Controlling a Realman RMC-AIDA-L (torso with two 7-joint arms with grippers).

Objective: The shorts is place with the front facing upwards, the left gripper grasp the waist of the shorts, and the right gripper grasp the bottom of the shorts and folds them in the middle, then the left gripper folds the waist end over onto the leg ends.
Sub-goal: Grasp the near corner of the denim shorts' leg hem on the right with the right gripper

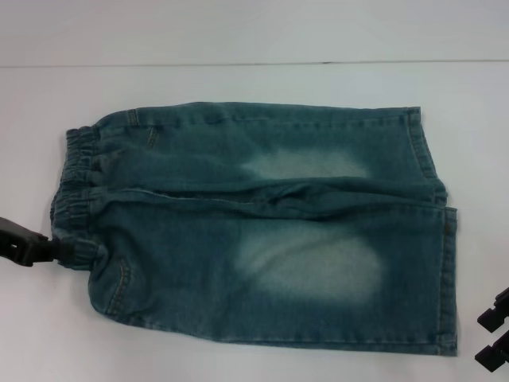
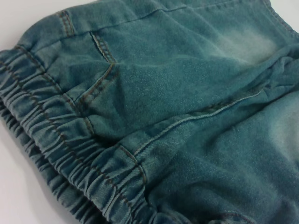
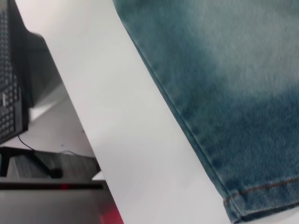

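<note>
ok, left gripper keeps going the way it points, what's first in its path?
Most likely the shorts: the left gripper points steeply down toward the white table at the elastic waistband and already looks to be at its near corner. Height above the cloth is unclear. The right gripper waits off the hem corner.

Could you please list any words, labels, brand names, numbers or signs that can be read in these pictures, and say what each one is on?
None can be read.
The shorts show only stitching and faded patches, with no tag or print in any view.
The table bears no markings.
The dark equipment beside the table, seen from the right wrist, shows no readable text.
</note>
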